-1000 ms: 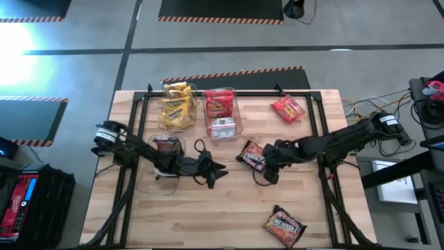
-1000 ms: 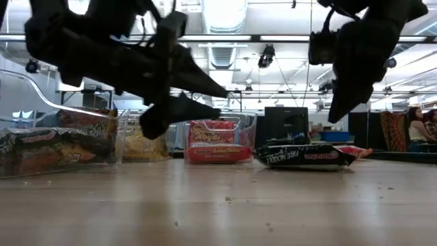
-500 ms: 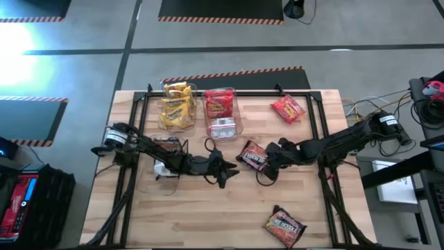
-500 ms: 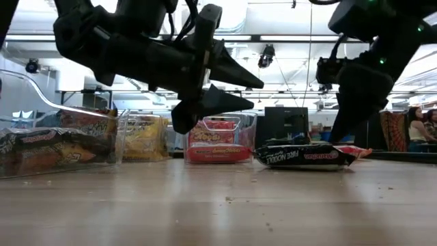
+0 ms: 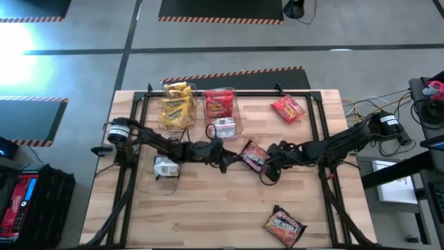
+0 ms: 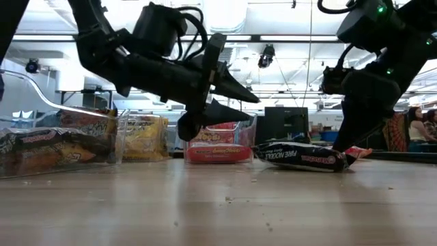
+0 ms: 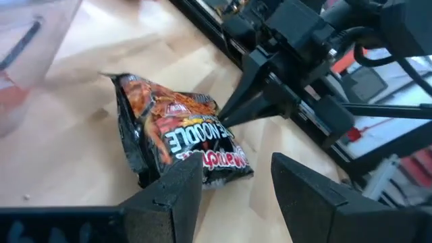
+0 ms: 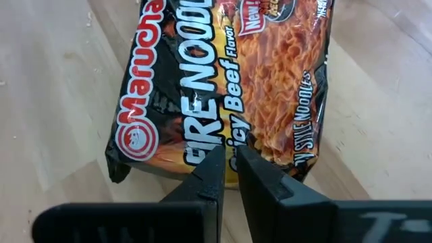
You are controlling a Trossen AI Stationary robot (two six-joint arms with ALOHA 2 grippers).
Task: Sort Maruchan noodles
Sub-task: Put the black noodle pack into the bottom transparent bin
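Table: I'm looking at a pale wooden top (image 5: 208, 208) with a black frame (image 5: 229, 92) running around its edges.
Room: I'm seeing grey floor with striped mats above the table in the high view; in the low view, ceiling lights and a seated person (image 6: 416, 130) far off at the right edge.
Bins: three clear bins are standing along the far and left part of the table — one (image 5: 177, 107) holding yellow packets, one (image 5: 222, 111) holding red ones, one (image 5: 166, 165) on the left holding a dark one.
Loose packets: a dark packet (image 5: 254, 155) is lying near the table's middle, another dark one (image 5: 284, 225) near the front edge, a red one (image 5: 287, 109) toward the far right.
Right gripper (image 5: 264, 157): I'm watching it pressing on the edge of the middle dark packet (image 8: 229, 88); its fingers (image 8: 206, 177) are drawn nearly together on the wrapper, and that end is down on the table in the low view (image 6: 300, 156).
Left gripper (image 5: 225, 159): it's hovering just left of that same packet (image 7: 179, 135), fingers (image 7: 169, 196) spread apart, holding nothing.
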